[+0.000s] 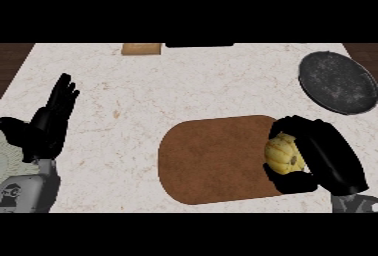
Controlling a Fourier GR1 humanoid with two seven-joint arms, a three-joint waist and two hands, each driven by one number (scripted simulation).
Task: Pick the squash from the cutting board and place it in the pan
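**Right hand closed round the squash at the board's edge**

Head view: The right hand comes in from the lower right, its fingers and thumb curled round the squash. The fingers wrap over the squash's far end and the thumb under its near end, so only the yellow, ribbed side facing left shows. That visible part is longer from near to far than across, so its long axis seems to run alongside the palm. A small dark spot sits on its palm side; I cannot tell whether it is the stem end.

The squash is at the right end of the brown cutting board, which spreads out to the left of the hand. I cannot tell whether it touches the board.

The dark round pan lies beyond the right hand, farther from the robot and apart from it, on the pale counter.

The left hand rests at the left edge, well apart from the right hand, fingers straight and pointing up, holding nothing.
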